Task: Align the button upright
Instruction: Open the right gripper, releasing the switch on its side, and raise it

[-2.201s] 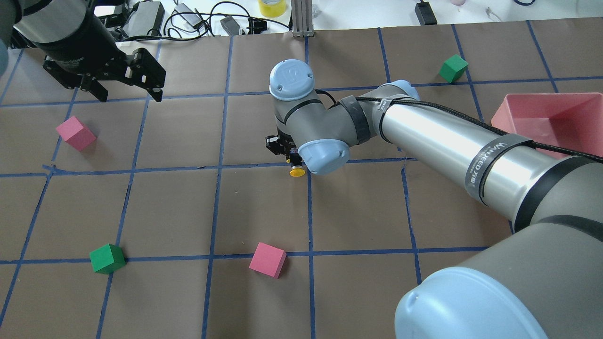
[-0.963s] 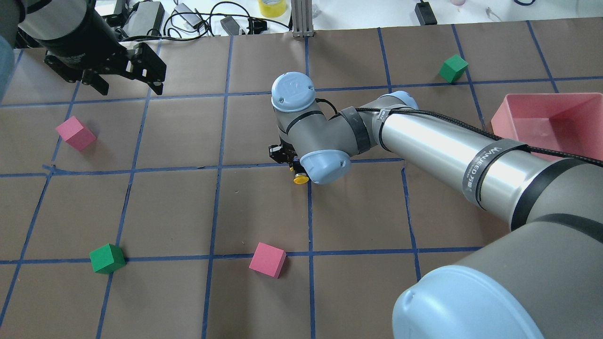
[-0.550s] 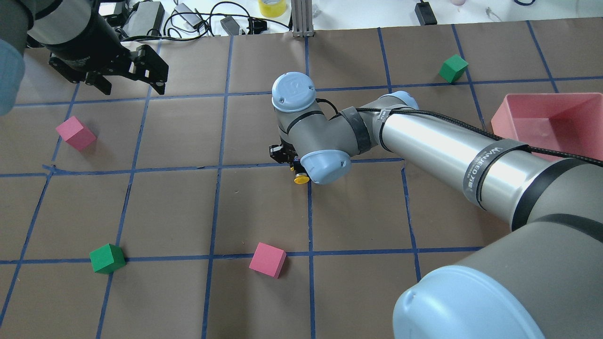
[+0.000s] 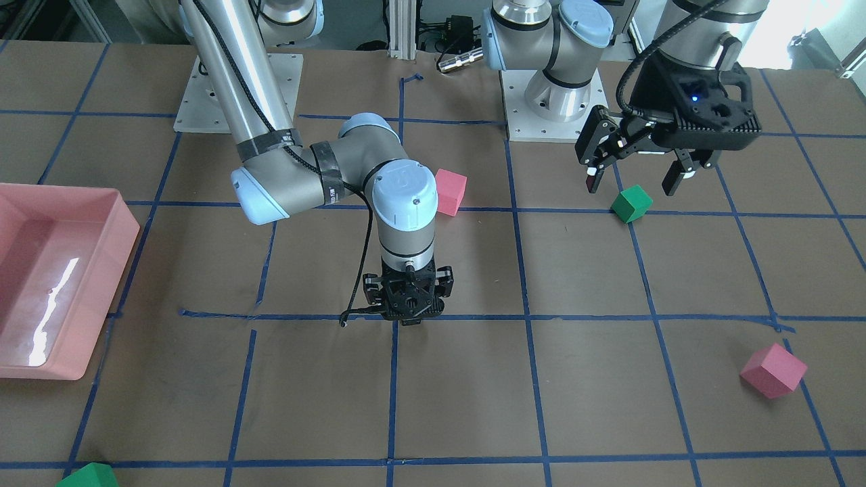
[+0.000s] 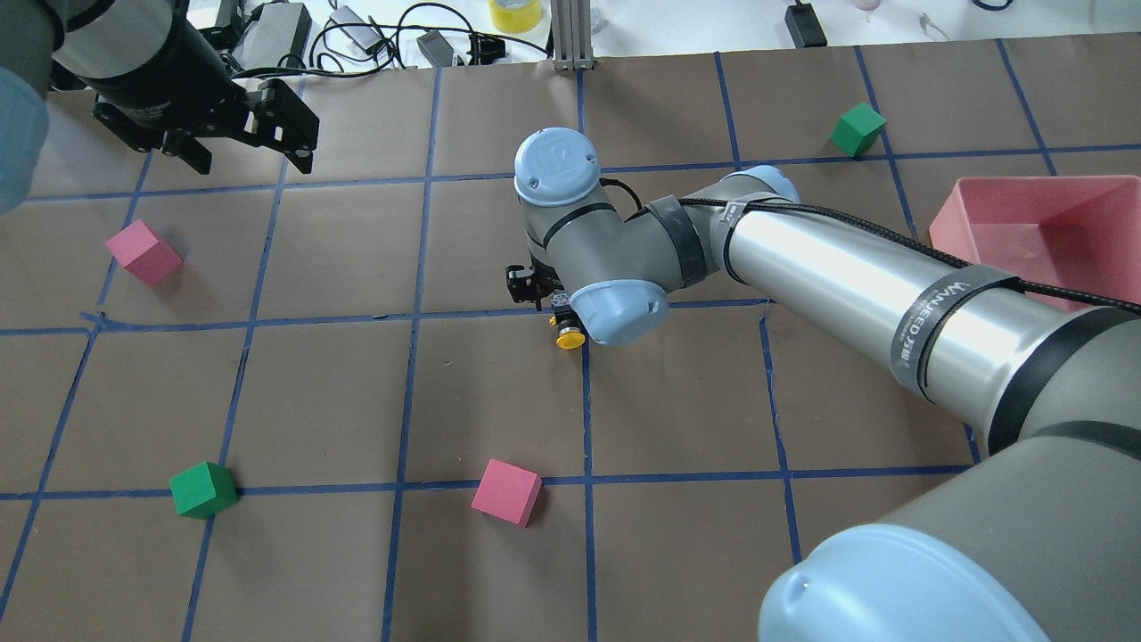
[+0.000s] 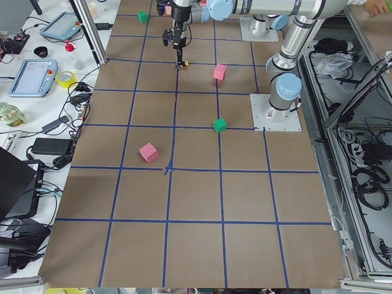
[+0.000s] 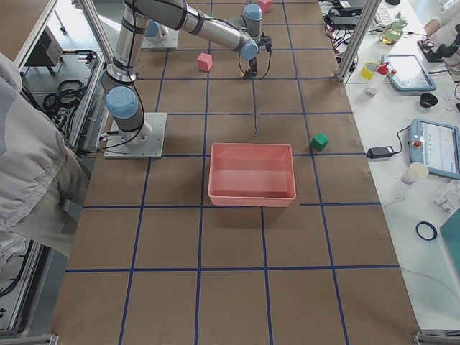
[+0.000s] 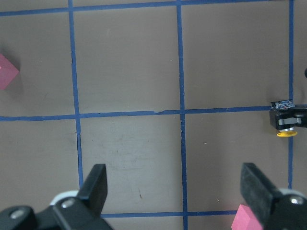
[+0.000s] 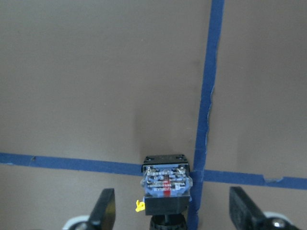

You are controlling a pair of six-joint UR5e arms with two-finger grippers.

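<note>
Right gripper (image 9: pixel 171 190), jaws parted, straddles the button (image 5: pixel 568 335), lying sideways, cap toward 6 o'clock. Left gripper (image 5: pixel 251 164), at 10 o'clock, gapes too

A dark strap (image 5: pixel 930 314) wrapped round the silver tube of the right arm (image 5: pixel 829 267) carries white lettering that appears to read "WANJEED". Smaller characters follow it, too fine to make out. The round blue cap (image 5: pixel 554 162) on that arm's wrist joint bears a raised logo of squared letters, seemingly "UR", and the front-facing view shows the same mark on it. In the right wrist view, the end of the button (image 9: pixel 165 207) carries a small label (image 9: pixel 166 183) with lines of tiny print and a red mark, none of it legible.
</note>
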